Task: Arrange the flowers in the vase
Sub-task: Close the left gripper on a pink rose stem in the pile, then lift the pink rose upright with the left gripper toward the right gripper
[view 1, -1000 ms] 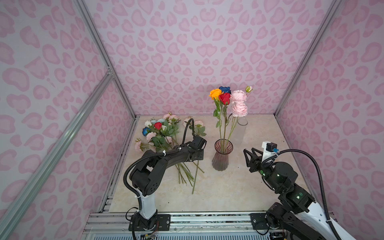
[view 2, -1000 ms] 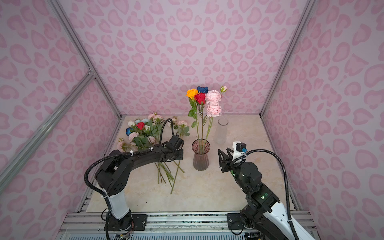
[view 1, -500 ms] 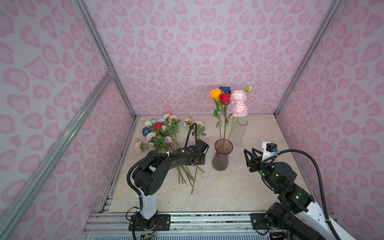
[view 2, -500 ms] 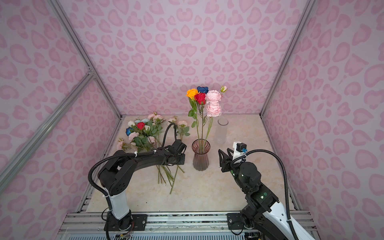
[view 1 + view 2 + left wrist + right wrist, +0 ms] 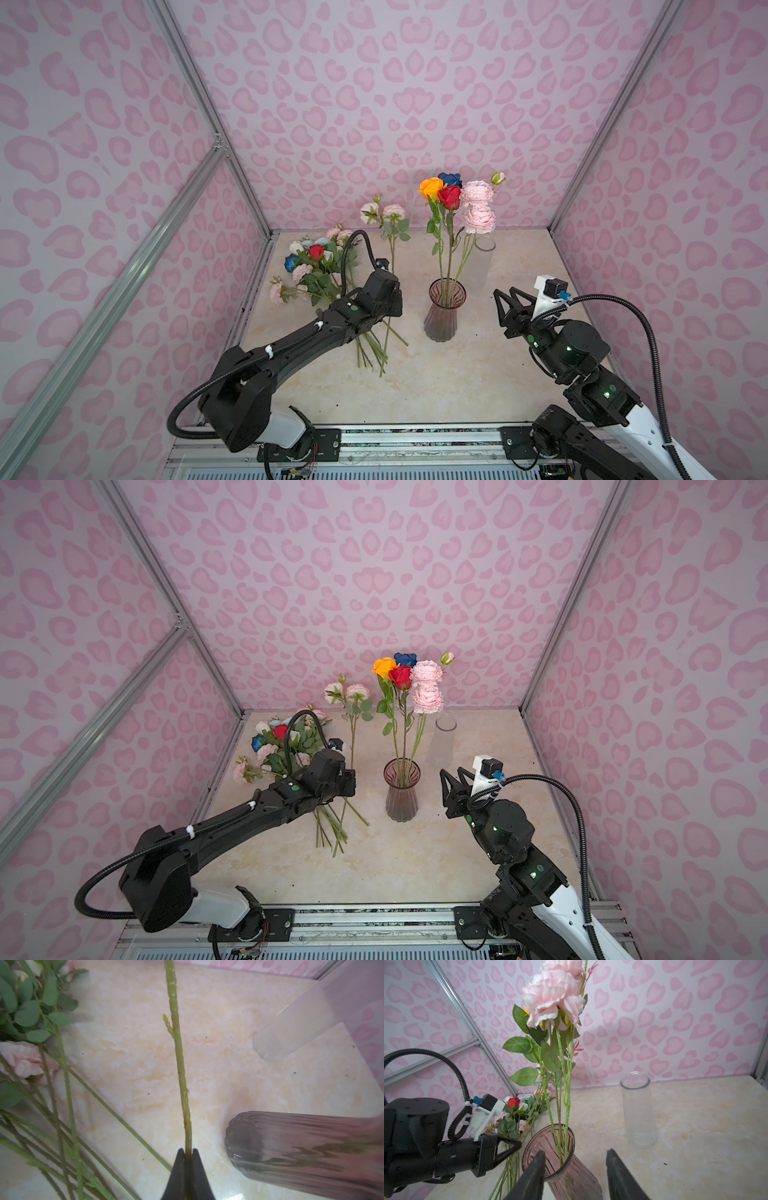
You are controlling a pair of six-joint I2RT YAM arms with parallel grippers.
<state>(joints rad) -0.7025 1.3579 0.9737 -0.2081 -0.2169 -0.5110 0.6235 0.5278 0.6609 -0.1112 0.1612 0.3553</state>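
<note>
The left hand [image 5: 188, 1150] is pinched shut on the lower stem of a pale pink flower [image 5: 393, 211]. The flower stands nearly upright above the worktop [image 5: 457, 382], its heads raised toward the far wall. It is held left of the purple vase [image 5: 442, 318] and apart from it. The vase stands upright near the middle of the worktop. In it stand the arranged flowers [image 5: 451, 197]: orange, dark blue, red and two large pale pink heads, with a small bud on the right. The loose flowers [image 5: 318, 266] lie in a heap at the far left, with red, blue, white and pink heads toward the far wall and stems fanning toward the near edge under the left arm. The right hand [image 5: 506, 293] hovers to the right of the vase with its jaws about halfway apart and nothing between them. A clear glass cylinder [image 5: 482, 266] stands upright just beyond the vase, to its right.
</note>
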